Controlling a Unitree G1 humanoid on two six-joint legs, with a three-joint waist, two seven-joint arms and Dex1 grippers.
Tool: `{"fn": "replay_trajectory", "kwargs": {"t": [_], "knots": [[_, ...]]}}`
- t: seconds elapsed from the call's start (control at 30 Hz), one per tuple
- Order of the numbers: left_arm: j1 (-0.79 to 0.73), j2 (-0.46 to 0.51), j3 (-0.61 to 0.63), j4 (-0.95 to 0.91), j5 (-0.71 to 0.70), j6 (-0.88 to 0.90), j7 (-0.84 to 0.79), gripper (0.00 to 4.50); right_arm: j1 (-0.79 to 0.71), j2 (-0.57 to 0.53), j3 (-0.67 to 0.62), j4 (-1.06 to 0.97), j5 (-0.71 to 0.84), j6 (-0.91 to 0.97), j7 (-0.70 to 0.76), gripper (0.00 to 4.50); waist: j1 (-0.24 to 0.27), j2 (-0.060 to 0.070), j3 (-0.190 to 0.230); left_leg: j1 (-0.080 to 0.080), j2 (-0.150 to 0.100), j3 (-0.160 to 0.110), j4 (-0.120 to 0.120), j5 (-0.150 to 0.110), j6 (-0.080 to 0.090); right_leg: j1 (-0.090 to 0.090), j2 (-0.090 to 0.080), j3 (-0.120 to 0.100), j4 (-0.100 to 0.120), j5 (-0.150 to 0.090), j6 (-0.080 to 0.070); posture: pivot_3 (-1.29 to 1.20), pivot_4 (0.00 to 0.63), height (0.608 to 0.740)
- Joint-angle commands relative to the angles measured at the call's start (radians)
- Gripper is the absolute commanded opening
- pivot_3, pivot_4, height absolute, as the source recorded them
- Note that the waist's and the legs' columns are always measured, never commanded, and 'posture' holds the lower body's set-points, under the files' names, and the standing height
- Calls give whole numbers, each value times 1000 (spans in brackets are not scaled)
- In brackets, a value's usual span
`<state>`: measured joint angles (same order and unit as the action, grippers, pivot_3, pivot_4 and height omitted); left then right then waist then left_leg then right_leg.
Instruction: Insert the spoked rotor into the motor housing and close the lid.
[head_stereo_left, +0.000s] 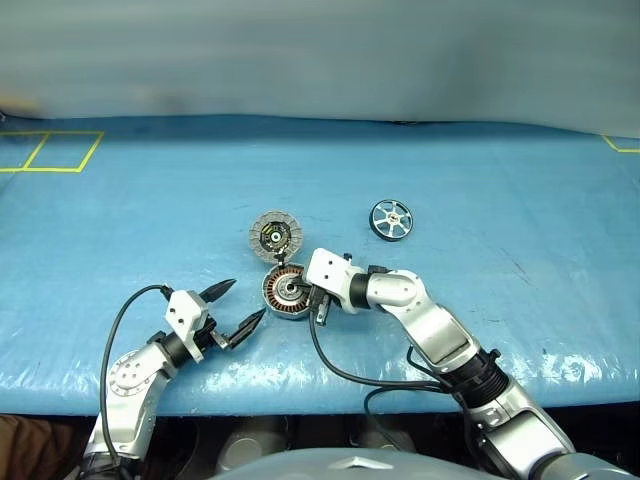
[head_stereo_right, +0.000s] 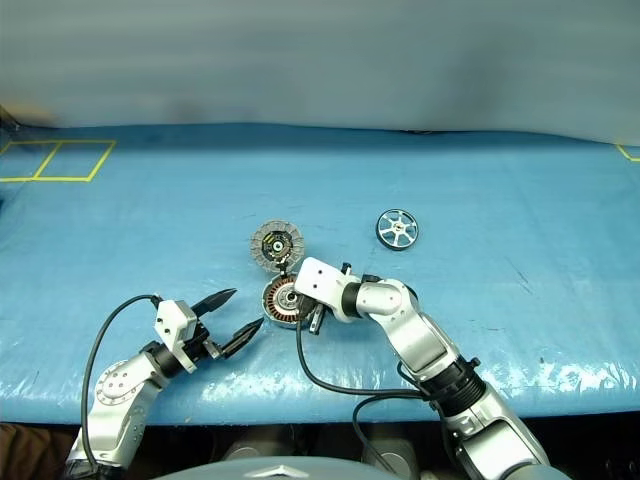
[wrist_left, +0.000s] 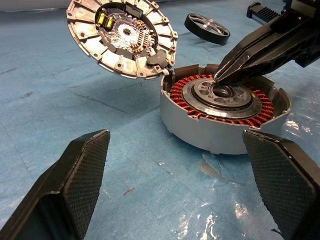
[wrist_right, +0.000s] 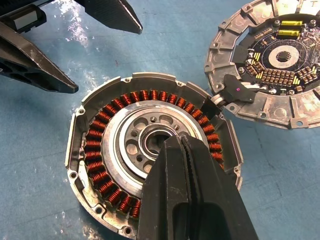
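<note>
**Open housing, rotor apart, right tips at the hub**

Right gripper (wrist_right: 181, 141): fingers pressed together, nothing pinched. Tips set down at the bore of the silver centre inside the housing (wrist_right: 95, 107); angled downward from the robot's right. Seen in the left wrist view as a dark closed beak (wrist_left: 220, 76) touching the hub.

Left gripper (head_stereo_left: 243, 304): fingers spread wide, empty. Held just beside the housing on the robot's left, pointing toward it, apart from it. Textured pads (wrist_left: 85, 165) framing the housing in the left wrist view.

Housing (head_stereo_left: 284, 290): grey round cup, resting flat on the blue mat (head_stereo_left: 480, 180), ring of copper windings exposed around the silver centre. No rotor inside.

Lid (head_stereo_left: 273, 235): swung open, joined at the housing's far edge, inner face showing — segmented pale rim, dark circuit centre with small yellow parts.

Rotor (head_stereo_left: 391, 219): black ring with silvery spokes, lying flat on the mat, well apart from the housing, farther back and to the robot's right.

Yellow tape lines (head_stereo_left: 60, 152): on the mat's far left corner.
</note>
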<state>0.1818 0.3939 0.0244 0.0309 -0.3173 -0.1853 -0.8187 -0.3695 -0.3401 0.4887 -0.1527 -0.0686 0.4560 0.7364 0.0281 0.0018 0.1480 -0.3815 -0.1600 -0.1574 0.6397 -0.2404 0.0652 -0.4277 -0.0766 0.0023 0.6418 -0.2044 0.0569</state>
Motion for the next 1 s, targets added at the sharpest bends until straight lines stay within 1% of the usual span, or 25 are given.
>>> {"fn": "replay_trajectory", "kwargs": {"t": [0.03, 0.37, 0.7, 1.0], "knots": [[-7, -4, 1, -6, -3, -21, -7, 4500, -13, 2, -23, -15, -4, -6, -14, 20, 0, 0, 0, 0, 0, 0, 0, 0, 0, 0, 0, 0, 0, 0, 0, 0, 150, 740], [-6, -8, 5, -5, 0, -26, -7, 4500, 0, -4, 3, -7, 3, 10, 12, 20, -1, 0, 0, 0, 0, 0, 0, 0, 0, 0, 0, 0, 0, 0, 0, 0, 150, 740], [-13, -11, -2, 0, 4, -21, -11, 4500, 18, 54, -58, -69, 138, 83, 42, 20, -9, 0, 0, 0, 0, 0, -2, 0, 0, -1, 0, 0, 0, 1, -3, 0, 150, 740], [-15, -18, -9, 2, 4, -21, -12, 4500, 12, 41, -46, -70, 128, 84, 22, 20, -8, 0, 0, 0, 0, 0, -2, 0, 0, -1, 0, 0, 0, 2, -4, 0, 150, 740]]}}
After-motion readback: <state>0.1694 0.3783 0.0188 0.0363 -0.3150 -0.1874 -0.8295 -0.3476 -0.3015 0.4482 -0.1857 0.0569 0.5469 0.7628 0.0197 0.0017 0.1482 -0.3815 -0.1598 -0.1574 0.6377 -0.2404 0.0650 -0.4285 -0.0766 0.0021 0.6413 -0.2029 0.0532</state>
